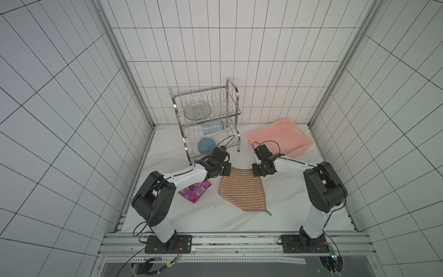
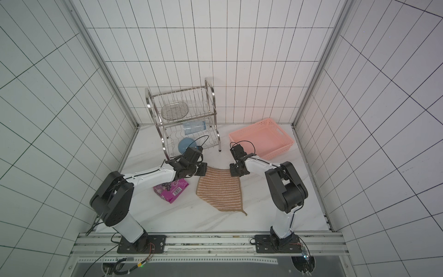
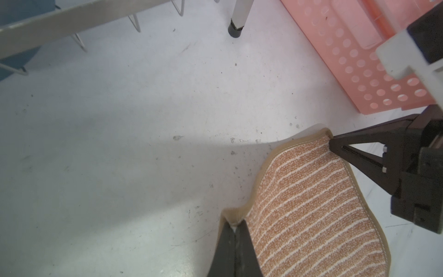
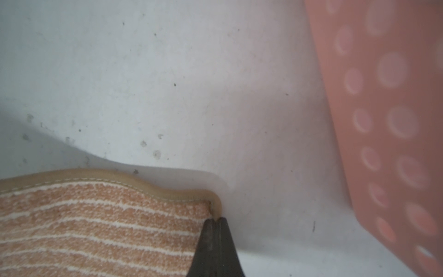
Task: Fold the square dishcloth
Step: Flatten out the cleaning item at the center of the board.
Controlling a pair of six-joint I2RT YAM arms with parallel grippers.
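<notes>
The square dishcloth [image 1: 241, 191] [image 2: 218, 189], tan-brown with thin white stripes and darker edging, lies spread on the white table in both top views. Its small loop points toward the table's front edge. My left gripper [image 1: 227, 171] [image 3: 236, 225] is shut on the cloth's far left corner. My right gripper [image 1: 254, 171] [image 4: 217, 219] is shut on the far right corner, pinching the edging. In the left wrist view the right gripper's closed tips [image 3: 332, 144] grip the opposite corner of the dishcloth [image 3: 311, 203]. The far edge curves between the two grips.
A metal dish rack [image 1: 206, 120] stands behind the left gripper, holding a blue bowl [image 1: 205, 145] and a clear bottle [image 1: 212, 127]. A pink basket [image 1: 280, 139] sits just behind the right gripper. A magenta snack packet [image 1: 196, 191] lies under the left arm, left of the cloth.
</notes>
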